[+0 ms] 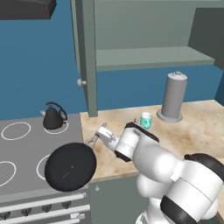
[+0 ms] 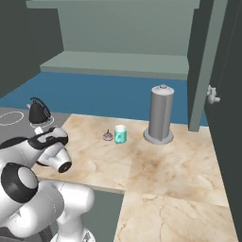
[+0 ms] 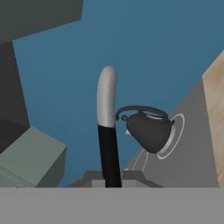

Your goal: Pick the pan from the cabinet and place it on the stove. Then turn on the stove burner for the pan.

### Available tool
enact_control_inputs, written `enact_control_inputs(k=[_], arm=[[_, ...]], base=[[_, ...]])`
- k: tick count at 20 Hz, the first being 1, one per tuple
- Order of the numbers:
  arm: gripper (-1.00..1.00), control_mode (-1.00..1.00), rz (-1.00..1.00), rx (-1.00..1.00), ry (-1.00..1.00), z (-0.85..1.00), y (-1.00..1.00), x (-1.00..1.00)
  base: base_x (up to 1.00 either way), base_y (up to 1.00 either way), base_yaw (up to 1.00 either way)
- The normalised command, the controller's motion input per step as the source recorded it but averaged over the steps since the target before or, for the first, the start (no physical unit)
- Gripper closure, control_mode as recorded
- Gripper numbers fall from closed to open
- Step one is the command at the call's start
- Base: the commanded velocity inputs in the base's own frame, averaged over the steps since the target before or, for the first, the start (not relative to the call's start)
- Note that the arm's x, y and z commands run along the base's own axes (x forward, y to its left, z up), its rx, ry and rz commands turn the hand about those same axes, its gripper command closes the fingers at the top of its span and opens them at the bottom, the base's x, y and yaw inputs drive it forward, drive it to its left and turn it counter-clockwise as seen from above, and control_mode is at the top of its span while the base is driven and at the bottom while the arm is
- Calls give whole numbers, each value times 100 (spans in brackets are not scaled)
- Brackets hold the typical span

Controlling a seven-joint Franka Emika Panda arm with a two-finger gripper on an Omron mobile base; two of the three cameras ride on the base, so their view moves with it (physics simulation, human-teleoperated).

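Since the claw point(image 1: 93, 140) is clamped down narrow on the thin handle point(image 3: 108, 131) of the round, shallow, matte black frying pan point(image 1: 70, 166), we judge the hold a lopsided one: the pan looks stiff and fairly heavy, its weight sits in the disc well out from the grip, and a slim smooth handle can twist between the fingers, so the best place to hold it is on the handle close to the bowl rather than out at its tip. In the left base view the pan hangs tilted, its face turned toward us, at the front right of the flat grey cooktop with white rings point(image 1: 33, 151), just above the row of dark knobs point(image 1: 46, 209), with the claw just behind and to the right of its rim, over the near edge of the pale marble tabletop point(image 1: 192, 131). The pan no longer rests on the stove but hovers over it. In the hand view the handle rises from between the fingertips, black low down and grey at its rounded end. Farther back, a small black kettle with an arched handle point(image 1: 54, 118) sits on a rear ring, well apart from the pan. On the tabletop beyond stand a small teal cup point(image 1: 146, 120) and a tall grey cylinder point(image 1: 173, 96). Farthest off, the grey-green wall cabinet point(image 1: 148, 57) stands open, its shelf bare where we can see it.
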Motion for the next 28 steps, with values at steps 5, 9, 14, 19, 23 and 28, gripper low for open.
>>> enact_control_inputs(k=[5,9,14,19,23,28], arm=[[100,-100,-6,0,0,0,11,8],[100,-100,-8,0,0,-2,9,2],[100,-100,-10,0,-4,-10,17,6],[100,-100,-14,0,-6,-21,29,0],[100,-100,-12,0,-7,-26,27,0],[100,-100,-3,0,-1,-16,8,-6]], base=[[0,0,0],[0,0,0],[0,0,0],[0,0,0],[0,0,0],[0,0,0]])
